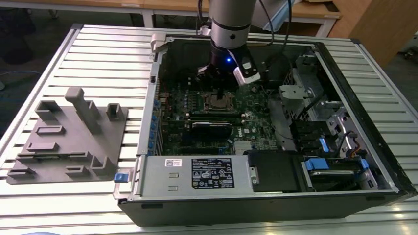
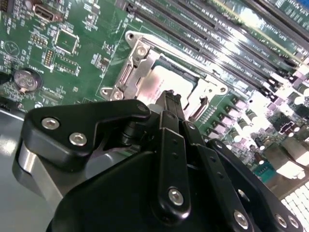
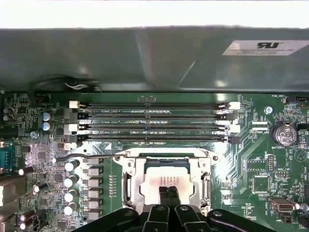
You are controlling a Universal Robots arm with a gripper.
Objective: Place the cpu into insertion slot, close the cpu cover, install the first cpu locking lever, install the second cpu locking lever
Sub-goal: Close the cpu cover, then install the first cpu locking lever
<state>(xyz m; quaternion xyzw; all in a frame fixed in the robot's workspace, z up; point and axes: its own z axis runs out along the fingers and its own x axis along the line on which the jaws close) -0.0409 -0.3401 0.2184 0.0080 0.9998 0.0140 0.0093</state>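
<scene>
Open desktop PC case [image 1: 261, 210] lying on its side on a slatted metal table [image 1: 98, 54], seen from above in the exterior view. Inside the case: a green motherboard [image 1: 255, 132], a silver PSU box [image 1: 196, 171] along the wall nearest the camera, and drive bays [image 1: 313, 164] w/ blue tabs at the exterior view's right. On the table, at the exterior view's left of the case, sits a grey moulded holder [image 1: 72, 132] w/ pegs & pockets. The robot arm reaches down into the case. Its black gripper [image 1: 220, 92] hangs right over the insertion slot [image 3: 166, 159] mid-board. In both wrist views the cpu [image 3: 154, 179] lies flat inside that slot, dull silver top up, w/ the cpu cover [image 3: 134, 180] lying down around it as a frame. The 2 fingers [image 3: 164, 195] are pressed together, pinching nothing, tips at the cpu's top; can't tell if they touch it. A thin wire lever [image 3: 84, 156] runs beside the slot, near 4 long RAM slots [image 3: 154, 121]. 1 coin cell [image 3: 282, 133] sits apart on the board.
</scene>
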